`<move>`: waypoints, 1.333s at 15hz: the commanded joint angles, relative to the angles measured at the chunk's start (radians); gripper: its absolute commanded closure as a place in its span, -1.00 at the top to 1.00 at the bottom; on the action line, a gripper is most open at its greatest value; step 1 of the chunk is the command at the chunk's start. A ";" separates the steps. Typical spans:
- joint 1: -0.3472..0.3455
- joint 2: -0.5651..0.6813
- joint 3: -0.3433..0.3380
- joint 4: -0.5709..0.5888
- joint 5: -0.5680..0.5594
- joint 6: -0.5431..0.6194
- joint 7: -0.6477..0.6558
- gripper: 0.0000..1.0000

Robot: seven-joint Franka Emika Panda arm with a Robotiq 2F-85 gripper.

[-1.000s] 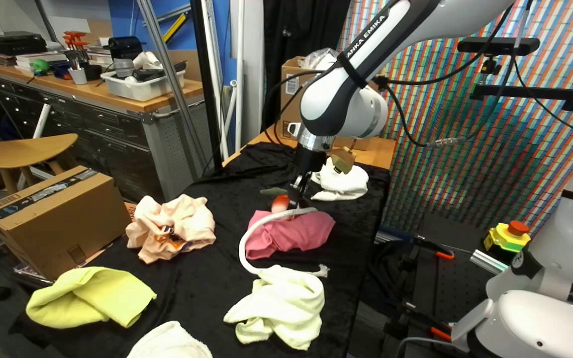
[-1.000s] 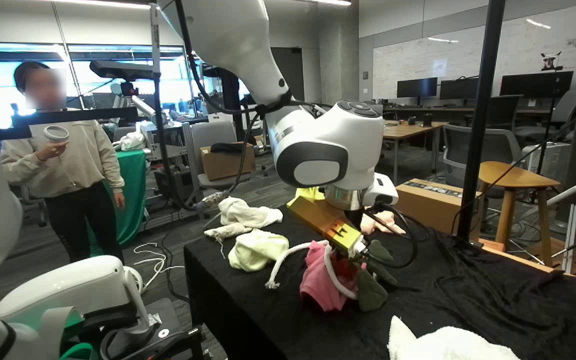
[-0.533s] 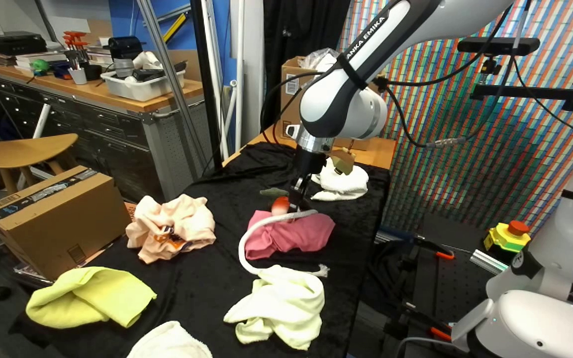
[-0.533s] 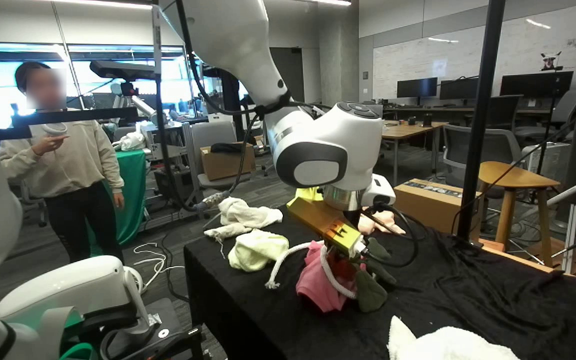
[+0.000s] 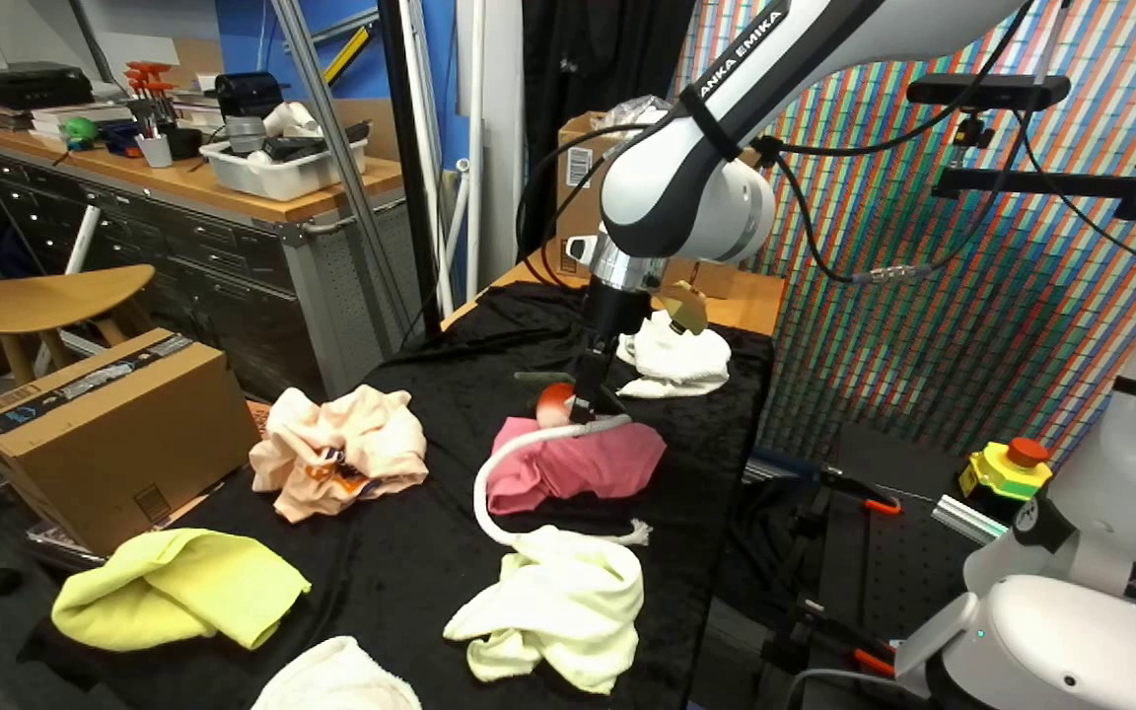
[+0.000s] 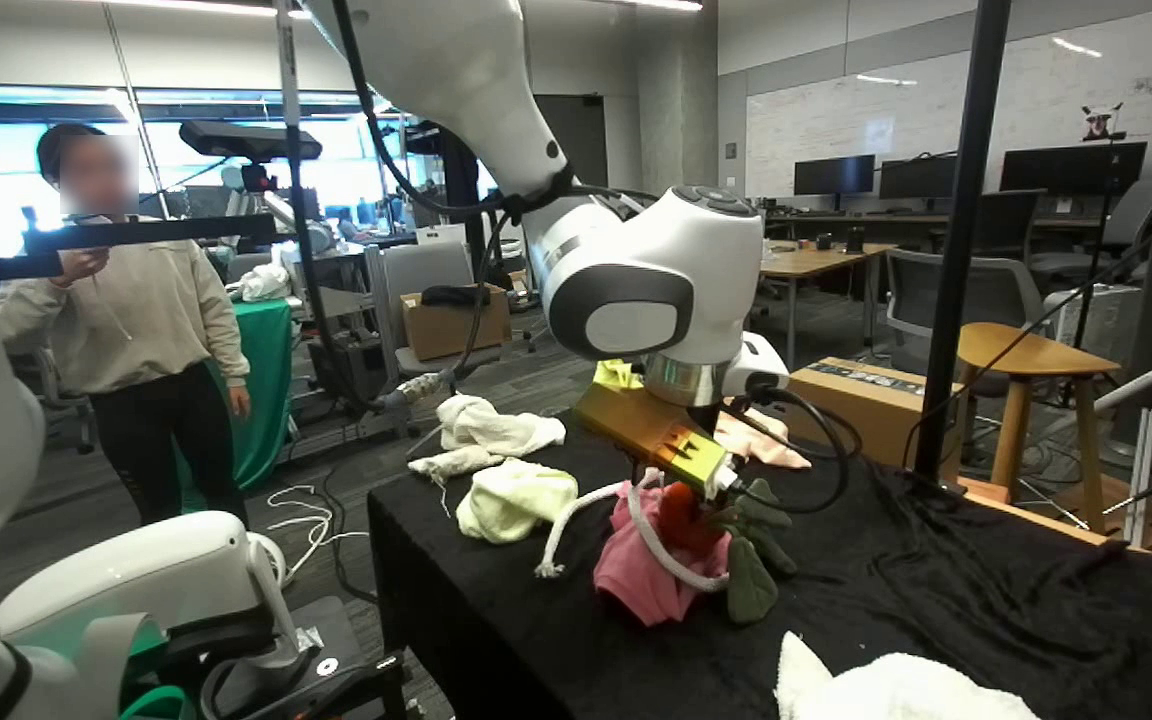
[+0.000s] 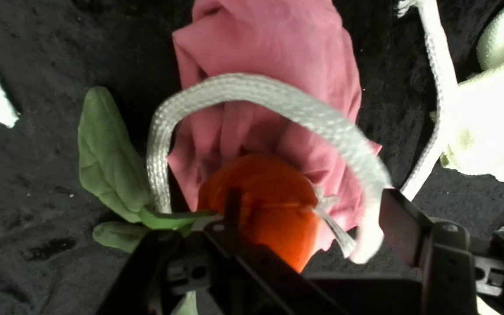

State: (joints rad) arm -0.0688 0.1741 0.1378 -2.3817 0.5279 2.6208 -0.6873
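In the wrist view my gripper (image 7: 315,216) stands open, its two fingers wide apart. A red-orange stuffed piece (image 7: 265,188) lies below and between them, close to the left finger. By the right finger pad (image 7: 398,227) is a bend of a white braided rope (image 7: 243,85), which arches over a crumpled pink cloth (image 7: 274,48). Green leaves (image 7: 107,153) on a stem lie to the left, the stem running behind the left finger. In an exterior view the gripper (image 5: 583,414) points down just above the pink cloth (image 5: 578,468) and the rope (image 5: 484,483).
The table is covered in black cloth (image 5: 381,572). Around lie a pale yellow towel (image 5: 558,611), a peach garment (image 5: 341,444), a yellow cloth (image 5: 178,587) and white towels (image 5: 681,360). A cardboard box (image 5: 109,434) stands beside the table. A person (image 6: 126,310) stands behind a second robot arm (image 6: 136,570).
My arm has risen slightly and the wrist has tilted a little. In an exterior view the rope's loop and the green leaves have shifted slightly. The person's hand has gone up.
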 commanded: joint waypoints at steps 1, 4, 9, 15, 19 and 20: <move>-0.001 -0.089 -0.019 -0.053 -0.028 0.003 0.012 1.00; 0.008 -0.115 -0.048 -0.071 -0.063 0.027 0.054 1.00; 0.020 -0.108 -0.102 -0.094 -0.247 0.115 0.262 1.00; 0.015 -0.062 -0.220 -0.096 -0.621 0.156 0.718 1.00; 0.010 -0.014 -0.291 -0.058 -0.760 0.147 0.906 1.00; 0.010 0.000 -0.307 -0.047 -0.781 0.148 0.940 1.00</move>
State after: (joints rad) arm -0.0663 0.1299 -0.1255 -2.4690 -0.1823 2.7526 0.1405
